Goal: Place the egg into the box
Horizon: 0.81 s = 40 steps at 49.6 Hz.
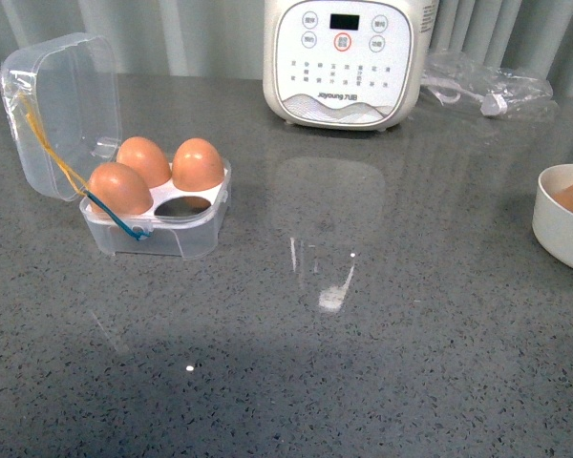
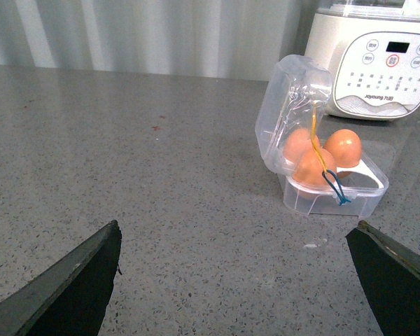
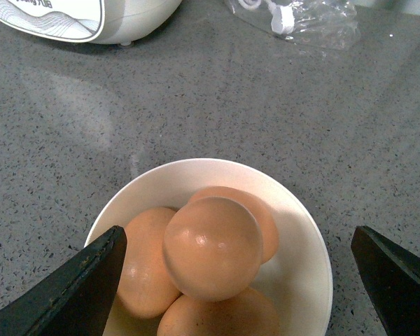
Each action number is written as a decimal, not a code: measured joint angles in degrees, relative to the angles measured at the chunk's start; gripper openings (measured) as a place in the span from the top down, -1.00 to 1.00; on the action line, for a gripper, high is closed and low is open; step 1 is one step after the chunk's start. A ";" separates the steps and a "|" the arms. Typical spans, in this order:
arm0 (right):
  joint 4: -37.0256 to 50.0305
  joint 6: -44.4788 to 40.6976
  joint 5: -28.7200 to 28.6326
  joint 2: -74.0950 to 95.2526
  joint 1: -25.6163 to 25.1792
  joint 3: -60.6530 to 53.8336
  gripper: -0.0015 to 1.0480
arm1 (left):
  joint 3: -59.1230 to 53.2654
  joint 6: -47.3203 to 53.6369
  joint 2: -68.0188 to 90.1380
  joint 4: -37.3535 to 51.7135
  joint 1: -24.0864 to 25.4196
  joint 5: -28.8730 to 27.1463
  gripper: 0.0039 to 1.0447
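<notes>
**One hole free in the box, the egg waits in the bowl on the right**

At the far left of the grey speckled countertop [image 1: 296,363] stands the small square clear plastic box [image 1: 158,224]. Its hinged clear lid [image 1: 57,110] is open and leans back to the left. Three orange-brown eggs [image 1: 145,159] stand upright in the white tray with the narrow end up. The front-right hole [image 1: 184,205] is free. A yellow and blue elastic loop [image 1: 124,224] hangs over the box's front-left corner.

The left gripper [image 2: 238,227] shows only in its wrist view. Its two dark fingers [image 2: 77,280] are wide apart, with nothing between them, and the box is well ahead of them.

Behind the middle of the countertop is a white electric cooker with a button panel [image 1: 344,62]. To its right lies a crumpled clear plastic bag [image 1: 487,86].

At the right edge is the round white bowl [image 1: 559,234]. The front view cuts it off and shows only a piece of one egg. The right wrist view looks down into it and shows four eggs. The smooth orange-brown egg [image 3: 213,248] lies on top of the pile. It is seen almost end-on, so its long axis points up towards the camera. The right gripper [image 3: 238,231] hangs above it, its fingers far apart and touching nothing.
</notes>
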 joint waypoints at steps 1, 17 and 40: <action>0.17 0.04 0.00 0.22 0.00 0.04 -0.87 | 0.00 0.02 0.00 0.00 0.00 0.00 -0.88; 2.38 1.66 -0.42 4.26 0.94 1.90 -0.87 | 0.00 0.00 0.00 0.00 0.00 -0.02 -0.88; 2.27 2.14 0.31 6.91 2.84 4.00 -0.12 | 0.00 0.02 0.00 0.00 0.00 -0.02 -0.88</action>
